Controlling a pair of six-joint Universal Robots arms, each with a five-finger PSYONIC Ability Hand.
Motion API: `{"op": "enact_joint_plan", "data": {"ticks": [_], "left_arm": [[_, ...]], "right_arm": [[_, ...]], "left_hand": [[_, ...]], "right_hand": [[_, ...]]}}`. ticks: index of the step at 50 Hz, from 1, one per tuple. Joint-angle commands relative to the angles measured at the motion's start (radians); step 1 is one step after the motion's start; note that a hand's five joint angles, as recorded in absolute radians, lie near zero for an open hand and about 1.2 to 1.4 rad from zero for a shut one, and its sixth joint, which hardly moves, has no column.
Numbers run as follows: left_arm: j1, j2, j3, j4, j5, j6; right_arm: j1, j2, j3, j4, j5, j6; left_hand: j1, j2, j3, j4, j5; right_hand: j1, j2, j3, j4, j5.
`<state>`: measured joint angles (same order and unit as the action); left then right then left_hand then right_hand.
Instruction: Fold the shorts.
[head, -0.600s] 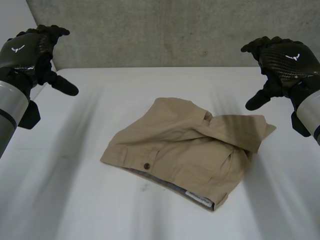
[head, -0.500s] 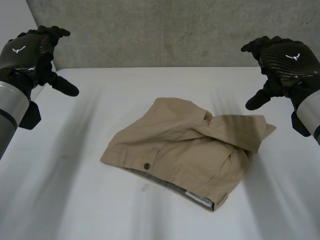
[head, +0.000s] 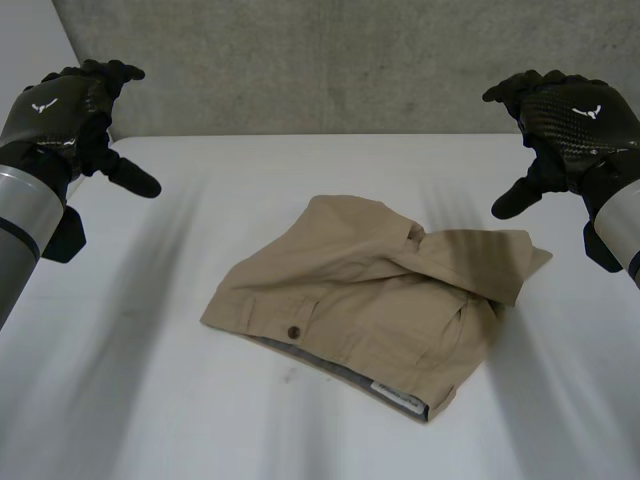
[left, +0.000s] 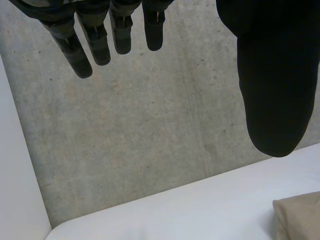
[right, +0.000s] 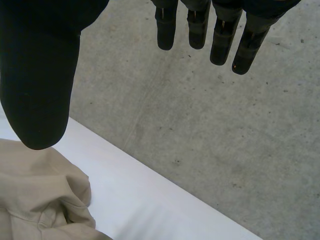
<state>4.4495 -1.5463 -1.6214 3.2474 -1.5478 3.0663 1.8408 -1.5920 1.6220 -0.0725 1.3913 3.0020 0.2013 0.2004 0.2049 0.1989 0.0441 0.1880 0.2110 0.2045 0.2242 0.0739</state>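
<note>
Tan shorts (head: 370, 300) lie rumpled at ctr of frame on the white bench (head: 130, 400) in the head view. They are partly folded, w/ one flap doubled over at ctr-right. The waistband edge faces the lower part of the frame, showing its grey lining, a dark button (head: 293, 331) and a small label (head: 397, 393).

The left hand (head: 60, 110) hangs in the air at upper left and the right hand (head: 565, 125) at upper right. Both are well apart from the cloth, clear of the bench, and hold nothing. A grey concrete wall (head: 320, 60) runs across the top of the frame behind the bench.

Left wrist view: left hand (left: 270, 75) spread wide, fingers (left: 100, 40) straight, thumb set well apart from them, nothing between. A corner of the shorts (left: 300, 217) shows on the bench beyond the thumb tip.

Right wrist view: right hand (right: 40, 75) likewise splayed, fingers (right: 220, 35) straight and apart from the thumb, gripping nothing. A bunched edge of the shorts (right: 35, 200) lies on the bench past the thumb, w/ the wall beyond the fingertips.
</note>
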Motion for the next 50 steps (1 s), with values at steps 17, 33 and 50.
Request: {"op": "enact_joint_plan", "data": {"ticks": [17,33,50], "left_arm": [[0.044,-0.018,0.043,-0.012,0.012,-0.078],[0.030,-0.038,0.032,-0.054,0.011,-0.052],[0.024,-0.031,0.028,-0.054,0.012,-0.052]], "right_arm": [[-0.014,0.138,-0.205,0.092,-0.035,0.172],[-0.011,0.147,-0.180,0.125,-0.040,0.163],[-0.009,0.144,-0.160,0.092,-0.011,0.164]], "left_hand": [[-0.027,-0.026,-0.030,-0.024,-0.044],[-0.027,-0.026,-0.030,-0.024,-0.044],[-0.027,-0.026,-0.030,-0.024,-0.044]], "right_hand": [[-0.013,-0.036,-0.030,-0.050,-0.074],[-0.013,-0.036,-0.030,-0.050,-0.074],[-0.013,-0.036,-0.030,-0.050,-0.074]]}}
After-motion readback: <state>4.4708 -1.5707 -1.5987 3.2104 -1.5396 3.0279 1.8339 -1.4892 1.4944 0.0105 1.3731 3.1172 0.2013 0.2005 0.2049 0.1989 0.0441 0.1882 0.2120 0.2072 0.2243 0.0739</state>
